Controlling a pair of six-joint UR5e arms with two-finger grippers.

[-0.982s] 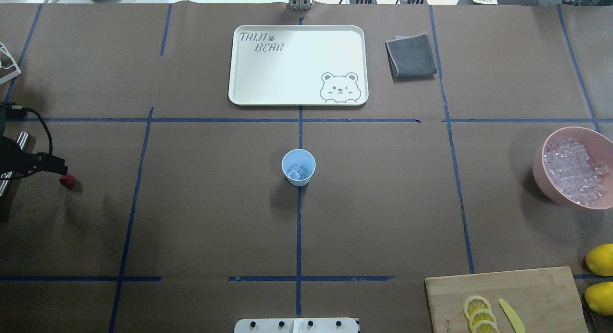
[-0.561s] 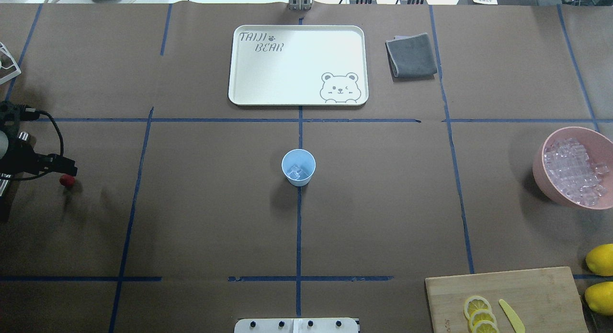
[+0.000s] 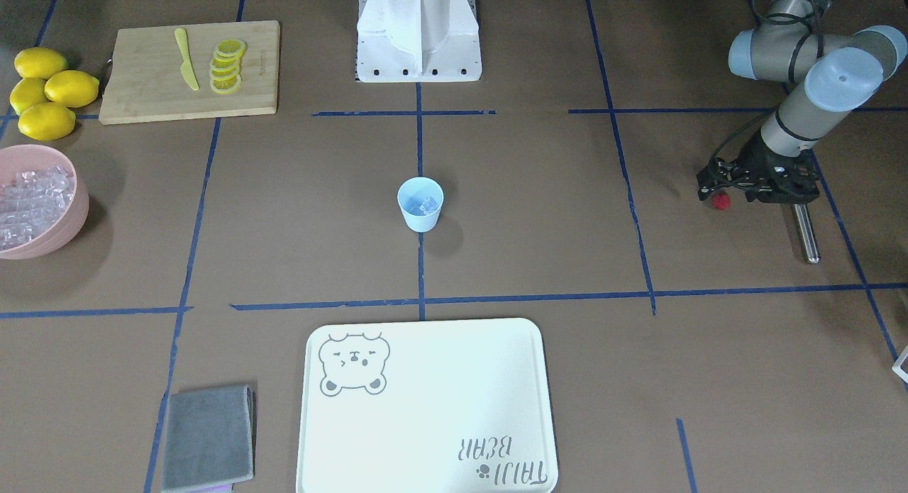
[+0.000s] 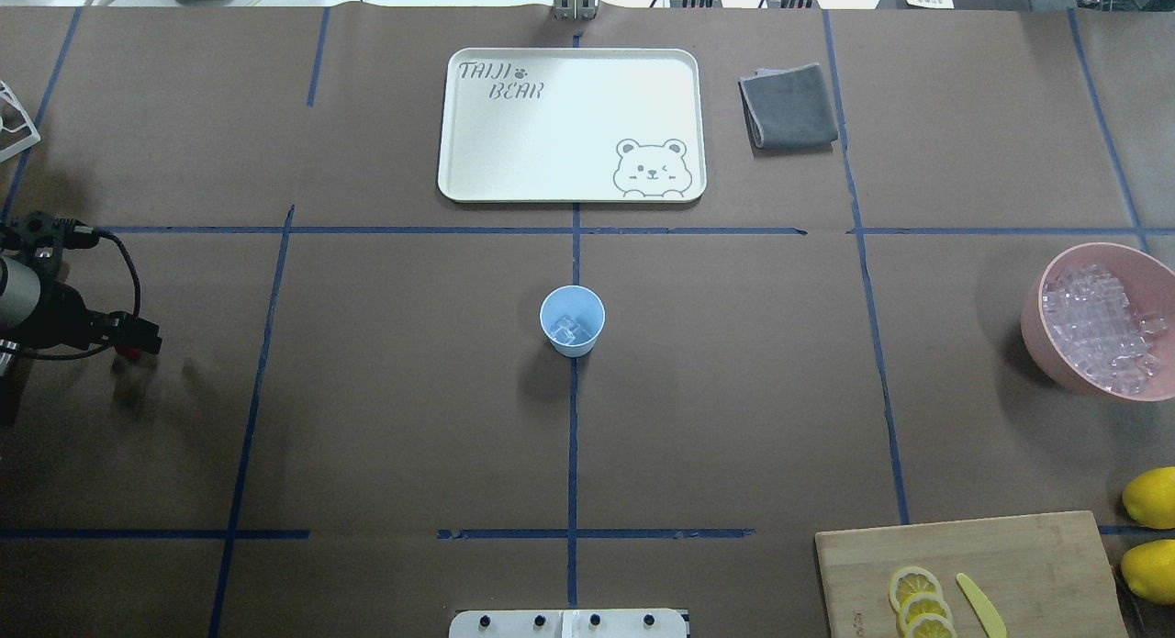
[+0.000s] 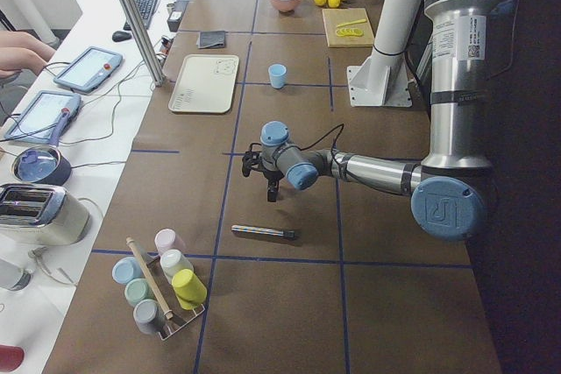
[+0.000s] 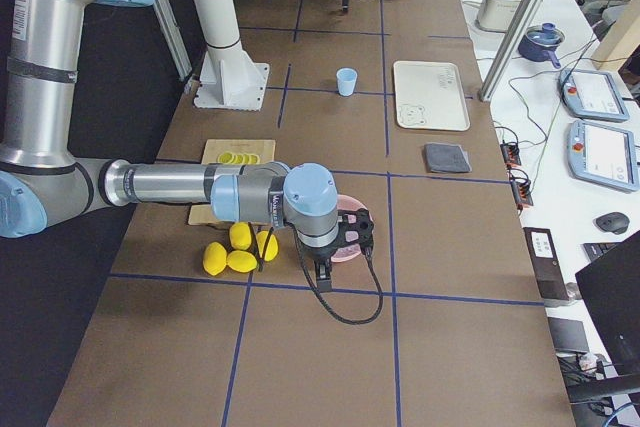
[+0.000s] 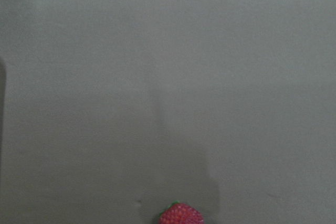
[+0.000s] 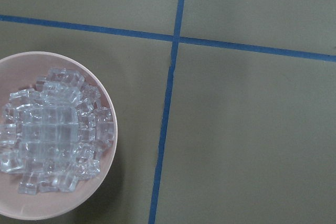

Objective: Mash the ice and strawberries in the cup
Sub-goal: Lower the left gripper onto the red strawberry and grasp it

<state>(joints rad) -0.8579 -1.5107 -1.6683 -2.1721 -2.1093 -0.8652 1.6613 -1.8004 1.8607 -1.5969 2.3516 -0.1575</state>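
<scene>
Left gripper [image 3: 711, 191] hovers at the strawberry [image 3: 721, 202], frame's right; finger spacing unreadable, the right gripper [image 6: 322, 268] too. An off-centre pinch could roll that round strawberry away.

We see the left arm [image 3: 794, 117] stretched far out to its own side, the forearm nearly level, and the wrist bent so the left gripper [image 3: 711, 189] points down and hangs low. We cannot make out how its jaws stand. The right arm [image 6: 170, 185] reaches out level on the opposite side. Its wrist is turned down and the right gripper [image 6: 324, 269] points straight down, its jaws just as hard to make out.
</scene>
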